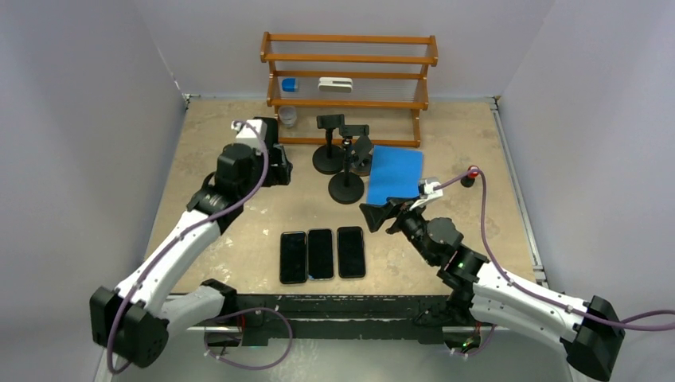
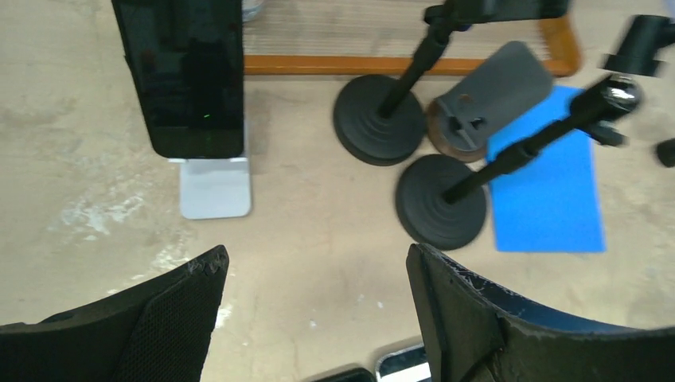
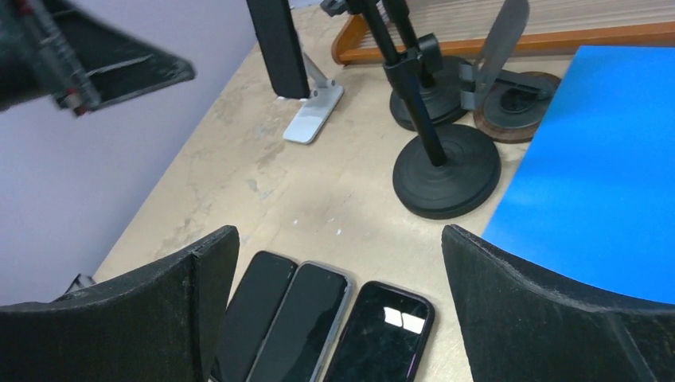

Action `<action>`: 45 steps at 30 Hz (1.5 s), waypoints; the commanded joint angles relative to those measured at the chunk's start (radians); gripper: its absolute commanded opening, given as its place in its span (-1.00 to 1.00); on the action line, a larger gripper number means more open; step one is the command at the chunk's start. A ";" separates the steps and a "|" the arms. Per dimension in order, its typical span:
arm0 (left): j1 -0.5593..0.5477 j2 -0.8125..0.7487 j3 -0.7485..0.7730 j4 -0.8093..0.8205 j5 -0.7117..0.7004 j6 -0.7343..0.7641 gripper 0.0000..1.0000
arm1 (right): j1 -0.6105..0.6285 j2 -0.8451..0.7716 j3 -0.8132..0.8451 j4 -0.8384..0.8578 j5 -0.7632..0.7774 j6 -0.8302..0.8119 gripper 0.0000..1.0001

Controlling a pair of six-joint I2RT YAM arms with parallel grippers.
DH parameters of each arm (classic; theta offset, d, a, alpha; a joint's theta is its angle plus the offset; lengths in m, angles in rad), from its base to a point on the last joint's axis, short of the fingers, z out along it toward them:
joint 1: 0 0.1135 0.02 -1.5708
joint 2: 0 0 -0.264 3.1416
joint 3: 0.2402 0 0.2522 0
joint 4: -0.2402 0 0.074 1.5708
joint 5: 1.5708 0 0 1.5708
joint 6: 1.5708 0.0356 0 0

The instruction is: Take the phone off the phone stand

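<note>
Your left gripper [image 2: 314, 259] hangs spread and empty, facing the black phone [image 2: 191, 72]. The phone is upright on its silver phone stand [image 2: 215, 187], left of bench centre, near the wooden rack [image 2: 318, 64]. Your right gripper [image 3: 341, 235] is likewise spread and empty, to the right of three phones [image 3: 306, 318] lying flat by the near edge.

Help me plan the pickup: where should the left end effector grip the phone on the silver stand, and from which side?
Grip the phone across its two long edges, above the silver stand, approaching from the front. It stands near upright with both edges free, while its bottom rests on the stand.
</note>
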 commanded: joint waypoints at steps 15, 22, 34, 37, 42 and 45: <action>0.280 0.371 0.138 0.165 0.140 0.067 0.88 | 0.005 -0.110 0.004 0.017 -0.078 -0.005 0.96; 0.291 0.372 0.043 0.341 0.202 0.073 0.89 | 0.005 -0.091 0.000 0.040 -0.086 -0.007 0.96; 0.291 0.517 0.044 0.492 0.122 0.035 0.92 | 0.005 -0.114 -0.002 0.013 -0.074 -0.010 0.96; 0.291 0.542 0.046 0.515 0.118 0.071 0.92 | 0.005 -0.105 0.000 0.016 -0.071 -0.013 0.96; 0.291 0.565 0.005 0.619 0.118 0.144 0.93 | 0.005 -0.083 -0.001 0.026 -0.070 -0.014 0.96; 0.291 0.583 0.007 0.641 0.120 0.164 0.92 | 0.005 -0.076 0.001 0.029 -0.070 -0.016 0.96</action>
